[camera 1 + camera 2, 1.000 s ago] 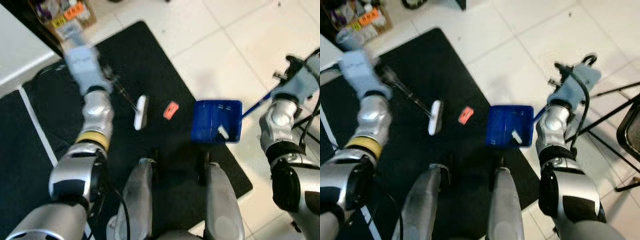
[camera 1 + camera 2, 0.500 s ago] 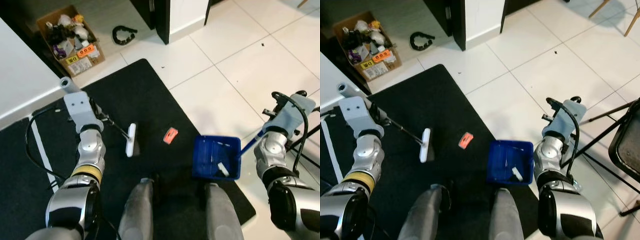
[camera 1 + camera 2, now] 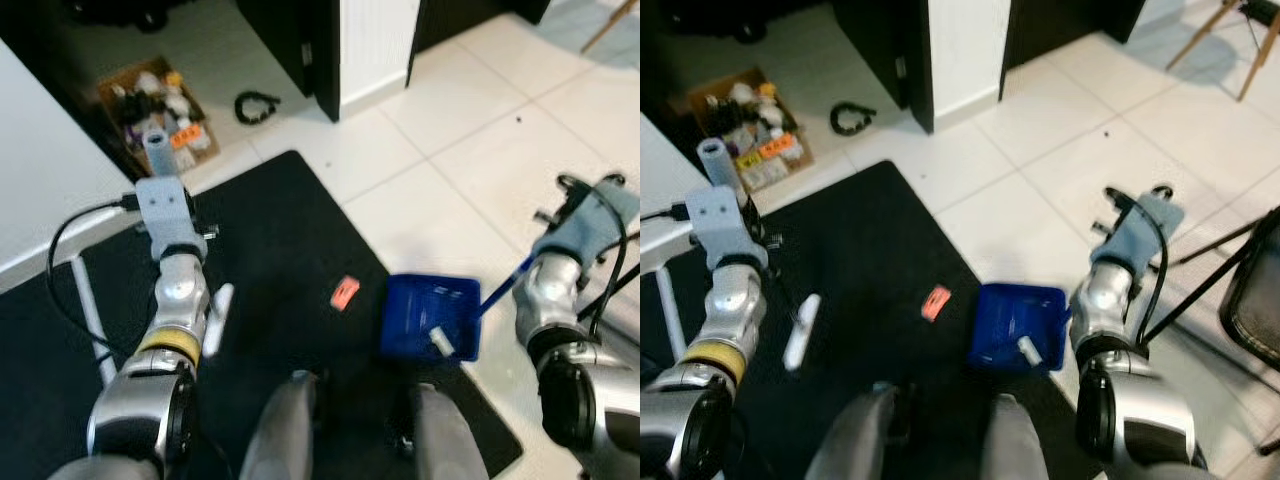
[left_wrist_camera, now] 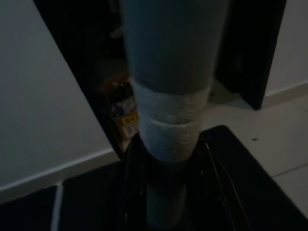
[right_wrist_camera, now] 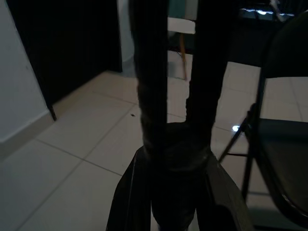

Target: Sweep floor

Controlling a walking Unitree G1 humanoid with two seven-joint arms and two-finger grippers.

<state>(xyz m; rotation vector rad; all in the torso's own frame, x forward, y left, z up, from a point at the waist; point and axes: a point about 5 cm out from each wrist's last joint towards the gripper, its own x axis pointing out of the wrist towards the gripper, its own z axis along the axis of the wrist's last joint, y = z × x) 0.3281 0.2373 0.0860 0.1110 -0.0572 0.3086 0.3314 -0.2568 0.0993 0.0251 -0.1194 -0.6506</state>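
The left claw [image 4: 166, 192] is closed around the grey, tape-wrapped broom handle [image 4: 168, 72]. The white brush head [image 3: 217, 318] is seen beside the left forearm, nearer than before, its long axis towards the robot. The right claw [image 5: 175, 159] grips the blue dustpan [image 3: 428, 316] on the black mat [image 3: 290, 240], beside an orange scrap [image 3: 344, 293].

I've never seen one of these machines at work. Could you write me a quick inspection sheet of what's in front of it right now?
Surface: black mat lying on white tiled floor.
Job's things: white brush on the mat by the left arm; blue dustpan at the mat's edge, a small white scrap inside; orange scrap on the mat, beside the dustpan.
Clutter: cardboard box full of odds and ends; black ring-shaped item on the tiles.
Pincers: left pincer shut on a pale taped handle; right pincer shut on a dark handle.
Cables: black cable looping by the left wrist.
Surroundings: dark chair, white wall.
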